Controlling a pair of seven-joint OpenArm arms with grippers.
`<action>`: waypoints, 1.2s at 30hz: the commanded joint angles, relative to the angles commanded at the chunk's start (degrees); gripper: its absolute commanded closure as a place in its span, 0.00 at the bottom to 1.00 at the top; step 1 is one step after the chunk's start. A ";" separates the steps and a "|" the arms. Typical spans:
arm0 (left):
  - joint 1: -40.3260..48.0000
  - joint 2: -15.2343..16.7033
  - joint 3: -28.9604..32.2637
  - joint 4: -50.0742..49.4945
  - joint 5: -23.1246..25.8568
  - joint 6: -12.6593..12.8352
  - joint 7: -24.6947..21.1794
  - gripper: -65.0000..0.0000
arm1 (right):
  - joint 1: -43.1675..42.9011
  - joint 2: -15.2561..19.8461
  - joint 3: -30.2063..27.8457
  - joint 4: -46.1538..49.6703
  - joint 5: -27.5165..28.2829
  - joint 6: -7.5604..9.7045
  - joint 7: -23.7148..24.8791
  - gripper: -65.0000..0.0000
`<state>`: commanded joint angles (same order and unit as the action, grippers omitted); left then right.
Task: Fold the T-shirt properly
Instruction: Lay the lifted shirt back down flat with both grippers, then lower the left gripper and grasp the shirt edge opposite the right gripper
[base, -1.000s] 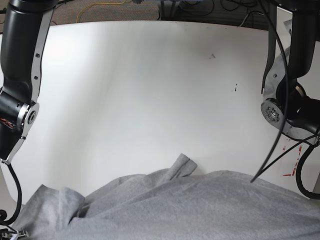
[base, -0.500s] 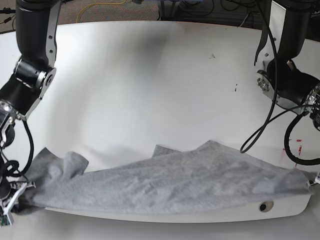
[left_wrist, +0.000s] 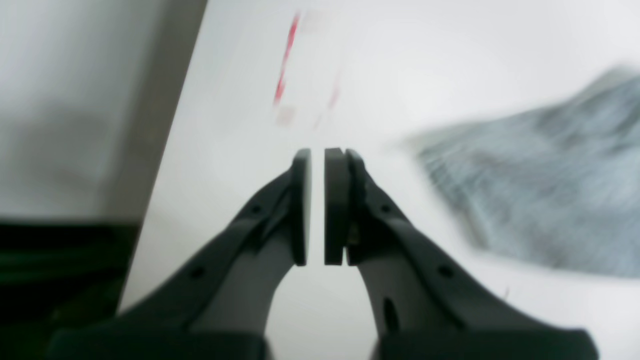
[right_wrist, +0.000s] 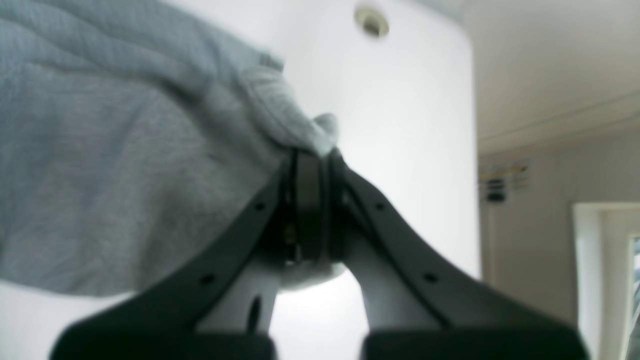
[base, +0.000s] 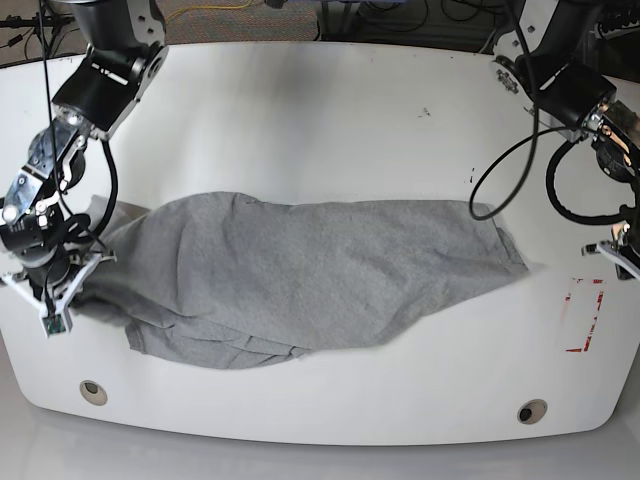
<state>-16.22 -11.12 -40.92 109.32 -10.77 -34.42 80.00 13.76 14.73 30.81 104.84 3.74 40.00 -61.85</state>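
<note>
Grey heather cotton fills the base view: the T-shirt (base: 300, 280) lies crumpled across the middle of the white table (base: 330, 120), no lettering showing. Our right gripper (base: 48, 290) pinches the shirt's edge at one end; our left gripper (base: 622, 250) hangs off the other end, apart from the cloth and beside red tape marks (base: 583, 315). From the left wrist, the left gripper (left_wrist: 317, 205) shows its pads nearly pressed together, a thin gap, nothing held; the T-shirt (left_wrist: 540, 190) lies blurred off to one side. From the right wrist, the right gripper (right_wrist: 310, 210) is clamped on a bunched T-shirt (right_wrist: 125, 150) edge. We judge we are spreading the shirt flat; next, the left gripper must regrasp its end. Nothing blocks it.
</note>
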 joint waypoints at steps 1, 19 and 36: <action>0.88 0.00 0.00 0.00 0.00 -0.35 0.00 0.96 | -0.79 -0.26 0.09 0.00 0.00 0.00 0.35 1.00; 18.29 -1.23 -3.60 -0.35 0.09 -4.66 -2.77 0.96 | -15.47 -3.87 0.26 3.60 -0.44 0.00 5.01 1.00; 13.54 -2.46 -0.09 -6.33 0.35 -4.22 -9.54 0.95 | -17.76 -3.43 0.26 3.52 -0.53 0.00 6.68 1.00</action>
<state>-2.68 -13.58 -41.01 102.99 -10.42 -38.64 70.46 -4.00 11.30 31.08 108.35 3.21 40.00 -55.16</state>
